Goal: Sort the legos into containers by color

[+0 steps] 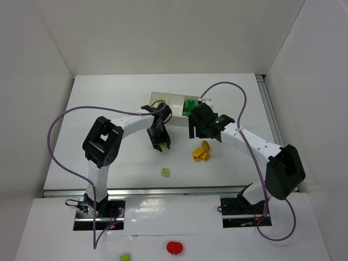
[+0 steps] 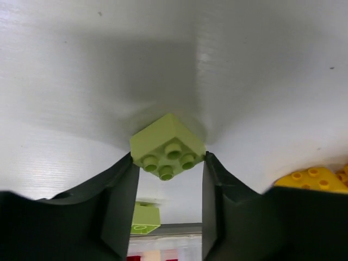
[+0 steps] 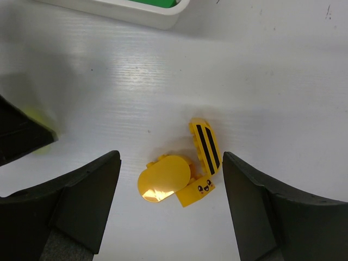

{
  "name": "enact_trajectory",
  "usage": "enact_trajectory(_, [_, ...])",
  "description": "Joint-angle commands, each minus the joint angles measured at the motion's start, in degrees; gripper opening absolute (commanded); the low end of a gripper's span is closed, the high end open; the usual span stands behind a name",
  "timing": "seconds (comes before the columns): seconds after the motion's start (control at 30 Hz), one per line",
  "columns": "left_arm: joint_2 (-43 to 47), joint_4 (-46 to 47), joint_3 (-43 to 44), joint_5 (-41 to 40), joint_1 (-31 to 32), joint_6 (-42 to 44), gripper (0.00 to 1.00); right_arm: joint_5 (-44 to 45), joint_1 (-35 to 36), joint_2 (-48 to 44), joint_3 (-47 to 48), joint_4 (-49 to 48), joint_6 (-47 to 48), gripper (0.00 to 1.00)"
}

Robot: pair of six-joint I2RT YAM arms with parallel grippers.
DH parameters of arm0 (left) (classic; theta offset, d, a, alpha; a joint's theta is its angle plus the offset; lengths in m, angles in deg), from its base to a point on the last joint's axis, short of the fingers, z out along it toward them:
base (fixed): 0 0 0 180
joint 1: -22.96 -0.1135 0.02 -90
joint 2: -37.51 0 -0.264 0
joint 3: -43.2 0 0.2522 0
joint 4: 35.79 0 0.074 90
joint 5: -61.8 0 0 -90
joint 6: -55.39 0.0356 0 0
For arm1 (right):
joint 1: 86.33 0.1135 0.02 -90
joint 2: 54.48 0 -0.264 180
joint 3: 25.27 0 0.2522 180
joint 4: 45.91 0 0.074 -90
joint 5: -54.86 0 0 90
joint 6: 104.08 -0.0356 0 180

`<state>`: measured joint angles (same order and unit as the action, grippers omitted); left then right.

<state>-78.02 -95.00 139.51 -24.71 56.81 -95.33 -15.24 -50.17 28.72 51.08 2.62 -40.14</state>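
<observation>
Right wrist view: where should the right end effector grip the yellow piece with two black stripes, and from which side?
Likely from above, closing on the striped piece across its long edges at the end away from the face piece: it is narrow and free there; the other end crowds the face piece and the round yellow piece. The right end effector hangs open above.

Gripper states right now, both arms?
Left gripper: closing on lime brick.
Right gripper: open, empty, above yellow pieces.
</observation>
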Motion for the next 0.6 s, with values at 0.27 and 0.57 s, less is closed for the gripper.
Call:
enact_trajectory(0.27, [6.9, -1.5, -0.3, -5.8, -0.8, 4.1, 0.15, 0.2, -0.3, -0.7, 0.9, -0.2, 0.0, 0.83])
enact_trajectory(0.57, [10.0, -8.0, 11.7, -14.9, -2.0, 12.1, 0.14, -0.4, -0.3, 0.4, 0.3, -1.4, 0.6, 0.83])
